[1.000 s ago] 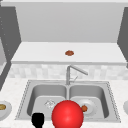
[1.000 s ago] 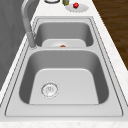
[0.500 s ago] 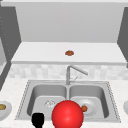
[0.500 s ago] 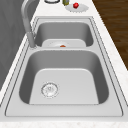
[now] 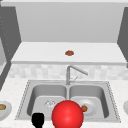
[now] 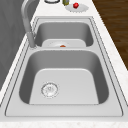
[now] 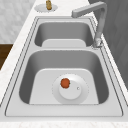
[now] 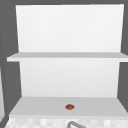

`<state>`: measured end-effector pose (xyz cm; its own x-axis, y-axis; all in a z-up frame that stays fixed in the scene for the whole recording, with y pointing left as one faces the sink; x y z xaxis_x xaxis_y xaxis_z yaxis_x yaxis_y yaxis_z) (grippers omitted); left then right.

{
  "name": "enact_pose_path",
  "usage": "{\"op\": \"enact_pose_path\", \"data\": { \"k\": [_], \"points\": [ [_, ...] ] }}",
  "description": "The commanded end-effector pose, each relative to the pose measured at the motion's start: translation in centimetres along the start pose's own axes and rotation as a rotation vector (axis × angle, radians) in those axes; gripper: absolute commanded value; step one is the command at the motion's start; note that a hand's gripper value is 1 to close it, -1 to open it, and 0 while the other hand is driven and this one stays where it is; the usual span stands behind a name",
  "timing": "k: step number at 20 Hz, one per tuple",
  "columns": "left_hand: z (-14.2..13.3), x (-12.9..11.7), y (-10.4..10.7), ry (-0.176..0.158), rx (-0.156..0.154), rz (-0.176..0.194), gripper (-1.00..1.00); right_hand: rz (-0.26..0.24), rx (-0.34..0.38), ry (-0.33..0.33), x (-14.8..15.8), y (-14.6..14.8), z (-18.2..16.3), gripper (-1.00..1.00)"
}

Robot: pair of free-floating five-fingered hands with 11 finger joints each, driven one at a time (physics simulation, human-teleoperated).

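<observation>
In the front view a black left hand (image 5: 38,120) shows at the bottom edge, in front of the left basin (image 5: 46,96). Just right of it sits a large red ball (image 5: 67,114), low over the sink's front rim, with a narrow gap between the two. A white plate (image 7: 70,88) lies in the right basin and carries a small orange-red piece (image 7: 65,83). This piece (image 5: 84,108) also peeks out beside the ball in the front view. The left basin's drain (image 6: 49,89) is bare.
The faucet (image 5: 71,73) rises behind the divider, spout turned to the right. A small brown-red thing (image 5: 69,53) lies on the shelf (image 8: 37,107) above. The left counter plate (image 7: 40,8) holds a brown item (image 7: 48,4). The right counter plate (image 6: 83,8) holds a red item (image 6: 75,5).
</observation>
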<state>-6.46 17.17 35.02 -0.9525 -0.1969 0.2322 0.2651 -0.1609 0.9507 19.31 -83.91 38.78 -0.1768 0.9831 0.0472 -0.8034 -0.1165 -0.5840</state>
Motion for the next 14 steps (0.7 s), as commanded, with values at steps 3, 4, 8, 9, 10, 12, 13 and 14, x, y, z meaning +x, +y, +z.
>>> {"op": "enact_pose_path", "data": {
  "k": [3, 4, 8, 9, 10, 12, 13, 14],
  "points": [
    [0.0, 0.0, 0.0, 0.0, 0.0, 0.0, 0.0, -0.074, -0.034, -0.07, 2.2, 4.0, 1.8, -1.0],
    [0.0, 0.0, 0.0, 0.0, 0.0, 0.0, 0.0, -0.081, -0.039, -0.079, 2.6, 4.7, 2.1, -1.0],
    [0.0, 0.0, 0.0, 0.0, 0.0, 0.0, 0.0, -0.106, -0.052, -0.125, 4.1, 7.5, 3.3, -1.0],
    [0.0, 0.0, 0.0, 0.0, 0.0, 0.0, 0.0, -0.114, -0.056, -0.137, 4.4, 8.2, 3.6, -1.0],
    [0.0, 0.0, 0.0, 0.0, 0.0, 0.0, 0.0, -0.121, -0.059, -0.148, 4.8, 9.0, 3.9, -1.0],
    [0.0, 0.0, 0.0, 0.0, 0.0, 0.0, 0.0, -0.132, -0.071, -0.164, 5.7, 10.5, 4.2, -1.0],
    [0.0, 0.0, 0.0, 0.0, 0.0, 0.0, 0.0, -0.139, -0.078, -0.171, 6.2, 11.3, 4.3, -1.0],
    [0.0, 0.0, 0.0, 0.0, 0.0, 0.0, 0.0, -0.148, -0.088, -0.175, 6.6, 12.0, 4.3, -1.0]
  ]
}}
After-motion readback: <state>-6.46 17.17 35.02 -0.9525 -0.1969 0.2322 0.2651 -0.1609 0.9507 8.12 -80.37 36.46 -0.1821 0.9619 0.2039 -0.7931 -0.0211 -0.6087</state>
